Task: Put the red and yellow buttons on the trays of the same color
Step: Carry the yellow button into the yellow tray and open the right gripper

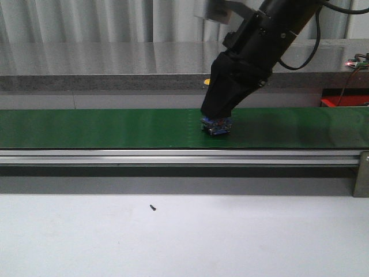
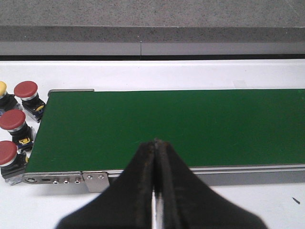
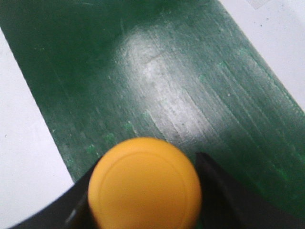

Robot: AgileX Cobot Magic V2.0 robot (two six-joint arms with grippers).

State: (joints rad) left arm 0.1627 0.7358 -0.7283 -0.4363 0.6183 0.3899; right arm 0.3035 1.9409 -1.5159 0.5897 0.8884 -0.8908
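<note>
A yellow button (image 3: 145, 183) fills the space between my right gripper's (image 3: 147, 191) black fingers (image 3: 217, 186), which are closed against its sides. In the front view this right gripper (image 1: 216, 124) is down on the green belt (image 1: 115, 128), with the button's blue-and-grey base (image 1: 217, 126) showing below it. My left gripper (image 2: 156, 143) is shut and empty, hovering over the near edge of the belt (image 2: 190, 124). Three red buttons (image 2: 26, 90) (image 2: 13, 120) (image 2: 7, 152) and part of a yellow one (image 2: 2, 88) stand off the belt's end. No tray shows clearly.
A silver rail (image 1: 173, 157) runs along the belt's front, with a metal bracket (image 1: 362, 173) at its right end. A small dark screw (image 1: 153, 208) lies on the white table. A small yellow patch (image 1: 206, 82) shows at my right gripper, and behind the belt is a red object (image 1: 334, 102).
</note>
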